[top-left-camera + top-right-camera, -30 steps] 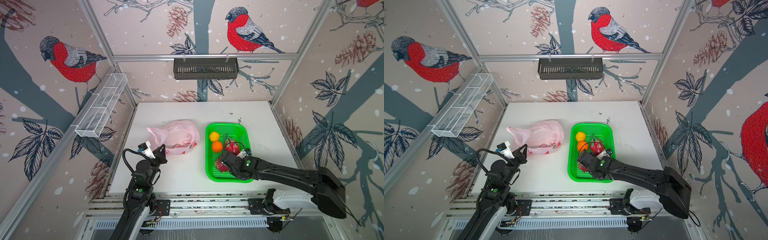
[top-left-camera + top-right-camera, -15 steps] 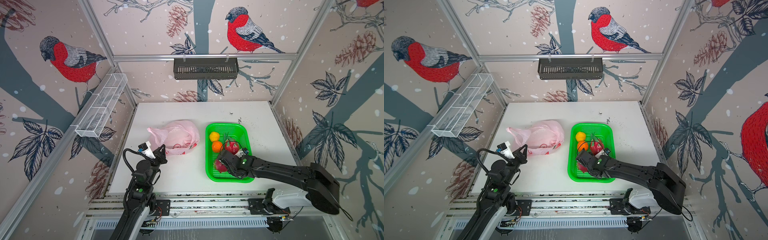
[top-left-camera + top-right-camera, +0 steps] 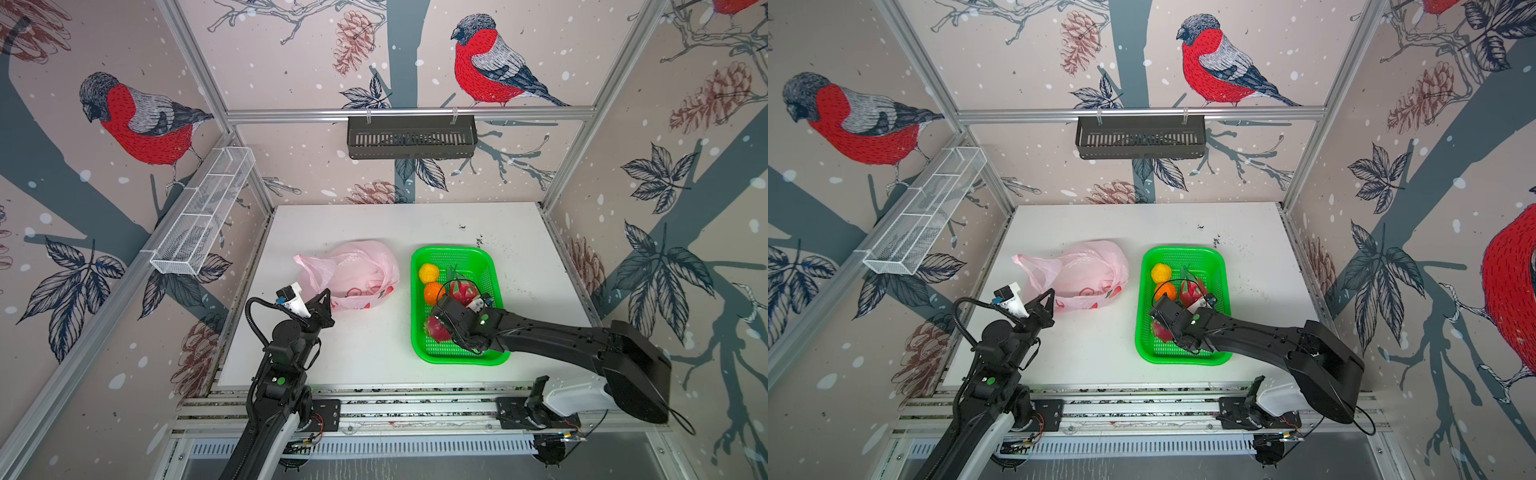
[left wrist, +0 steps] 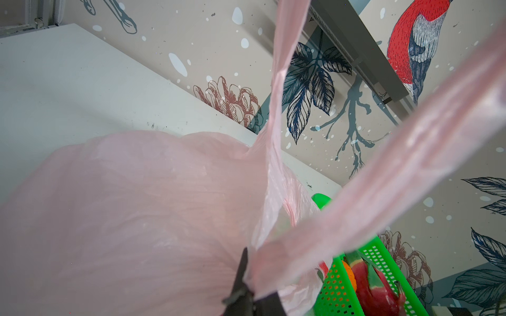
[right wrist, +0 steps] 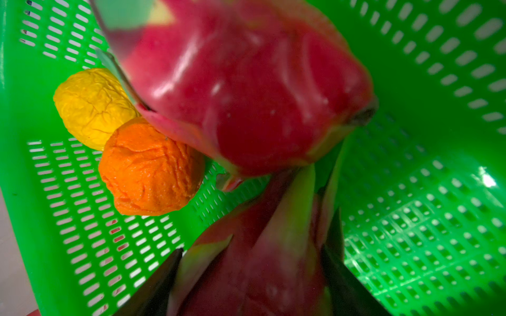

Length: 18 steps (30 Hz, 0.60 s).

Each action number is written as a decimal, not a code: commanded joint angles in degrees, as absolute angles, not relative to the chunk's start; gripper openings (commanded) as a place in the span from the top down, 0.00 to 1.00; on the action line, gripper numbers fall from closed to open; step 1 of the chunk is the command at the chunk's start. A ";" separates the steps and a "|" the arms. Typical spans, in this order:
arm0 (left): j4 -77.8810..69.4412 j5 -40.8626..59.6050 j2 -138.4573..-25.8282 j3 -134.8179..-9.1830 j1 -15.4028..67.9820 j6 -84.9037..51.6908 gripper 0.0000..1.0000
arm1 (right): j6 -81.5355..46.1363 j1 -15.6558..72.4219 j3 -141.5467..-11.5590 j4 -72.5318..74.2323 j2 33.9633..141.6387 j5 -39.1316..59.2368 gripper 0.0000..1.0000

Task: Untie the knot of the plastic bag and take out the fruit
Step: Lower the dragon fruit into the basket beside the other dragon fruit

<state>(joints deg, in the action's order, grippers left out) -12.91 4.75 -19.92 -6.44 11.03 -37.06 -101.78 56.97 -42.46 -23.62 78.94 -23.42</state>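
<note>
The left gripper (image 3: 326, 296) is closed, its jaws brought together on a thin handle strip (image 4: 275, 90) of the plastic bag (image 3: 357, 266). The strip is drawn taut from the jaws down to the bag's mouth, seemingly so that the mouth is lifted open. Ahead of those jaws the bag lies slumped on the table (image 3: 374, 357). No knot can be made out (the two handle strips run apart as separate loops, so it is judged already undone), and nothing bulky is seen inside, only red print on the film. The right gripper (image 5: 250, 273) is lowered into the green basket (image 5: 438, 82), and its jaws are clamped on either side of a dragon fruit (image 3: 434, 328), presumably so that it can be set down gently; whether it already rests on the perforated floor cannot be told. Just beyond the jaw tips the other dragon fruit (image 5: 246, 90) is seen, and beside it the orange ball (image 5: 150, 167) and yellow ball (image 5: 91, 106) are pressed together. All the fruit is thus contained in the basket and none in the bag, so the task is judged nearly done, with only the release left
</note>
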 commanded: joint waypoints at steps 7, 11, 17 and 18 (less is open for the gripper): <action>-14.94 4.92 -20.02 -6.85 10.99 -36.45 1.00 | -100.29 56.69 -42.98 -24.33 79.44 -22.15 0.22; -15.01 5.00 -20.04 -6.78 10.99 -36.41 1.00 | -99.97 56.69 -43.24 -24.56 79.62 -22.06 0.18; -15.01 4.94 -20.02 -6.82 10.99 -36.39 1.00 | -99.66 56.74 -43.59 -24.71 79.89 -21.92 0.12; -15.02 5.00 -20.04 -6.83 11.01 -36.39 1.00 | -99.59 56.71 -43.67 -24.85 79.89 -21.95 0.11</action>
<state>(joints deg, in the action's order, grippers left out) -12.93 4.75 -20.05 -6.46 11.03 -37.06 -100.33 56.60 -43.29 -23.92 79.59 -22.94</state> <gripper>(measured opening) 0.048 0.883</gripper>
